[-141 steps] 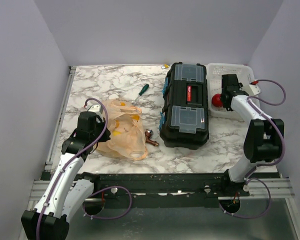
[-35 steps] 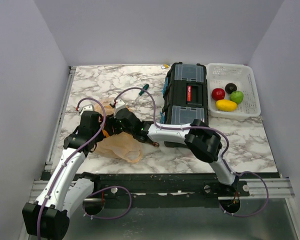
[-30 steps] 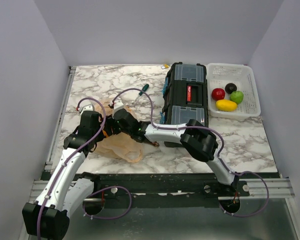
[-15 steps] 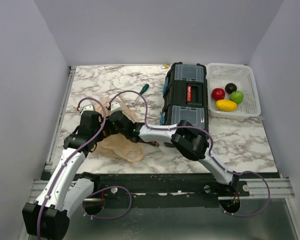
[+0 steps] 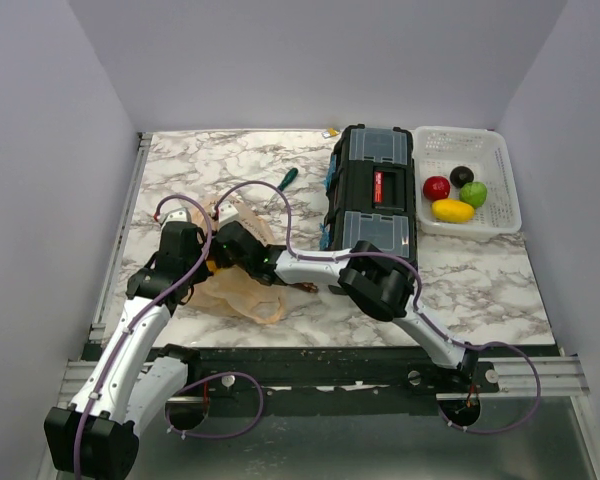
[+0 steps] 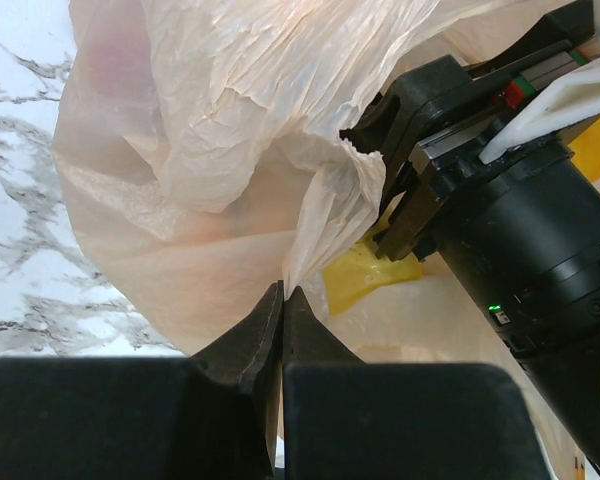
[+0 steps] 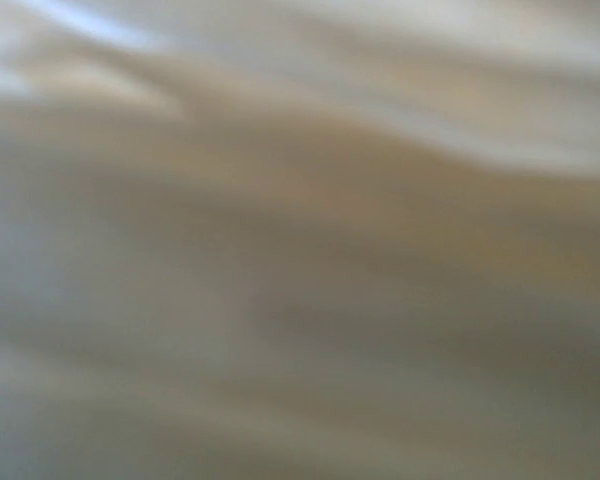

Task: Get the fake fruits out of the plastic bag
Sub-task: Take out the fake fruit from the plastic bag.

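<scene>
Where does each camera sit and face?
Top external: above and behind, looking down on the marble table; left arm and right arm show.
Left wrist: looks along its left hand, pinching the plastic bag; the right hand reaches in.
Right wrist: blurred beige surface only; no fingers show.
Shared: top and left wrist both show bag and right hand.

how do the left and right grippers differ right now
The left gripper is shut, pinching a fold of the plastic bag. The right gripper sits at the bag's mouth beside a yellow piece, and whether it is open or shut is unclear. The left wrist view is sharp; the right wrist view shows only blur. Both grippers are at the bag.
</scene>
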`<state>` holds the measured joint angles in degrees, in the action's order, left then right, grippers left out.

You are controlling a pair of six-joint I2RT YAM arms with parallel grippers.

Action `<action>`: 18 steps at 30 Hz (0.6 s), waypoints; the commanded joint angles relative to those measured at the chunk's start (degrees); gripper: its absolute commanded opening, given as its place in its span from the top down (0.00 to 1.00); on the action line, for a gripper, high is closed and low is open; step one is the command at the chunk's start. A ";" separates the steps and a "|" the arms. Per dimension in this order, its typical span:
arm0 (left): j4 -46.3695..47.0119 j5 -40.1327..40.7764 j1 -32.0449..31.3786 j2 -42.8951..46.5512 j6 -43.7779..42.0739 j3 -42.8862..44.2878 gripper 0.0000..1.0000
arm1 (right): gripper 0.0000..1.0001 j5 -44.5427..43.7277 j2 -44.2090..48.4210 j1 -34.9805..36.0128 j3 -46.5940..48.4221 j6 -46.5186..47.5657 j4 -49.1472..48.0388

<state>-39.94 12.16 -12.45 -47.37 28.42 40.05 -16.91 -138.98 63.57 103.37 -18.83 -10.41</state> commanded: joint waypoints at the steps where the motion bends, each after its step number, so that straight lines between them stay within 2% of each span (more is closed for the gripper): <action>1: 0.74 -1.44 0.23 0.79 -0.92 0.20 1.00 | 0.71 -1.57 0.60 0.14 -0.07 1.43 2.02; 5: 0.74 -1.37 0.23 0.75 -0.92 0.29 1.00 | 0.83 -1.36 5.01 0.10 -2.42 1.60 2.49; 12: 0.67 -1.15 0.23 1.18 -1.00 0.35 1.00 | 0.93 -0.65 13.84 0.14 -9.12 0.99 1.55; 18: 0.76 -0.67 0.21 1.76 -0.92 0.28 1.00 | 0.97 1.82 20.47 0.06 -14.03 -0.07 1.09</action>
<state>-39.90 11.75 -12.45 -46.57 28.25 40.05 -16.99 -123.35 63.57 91.66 -18.11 -8.71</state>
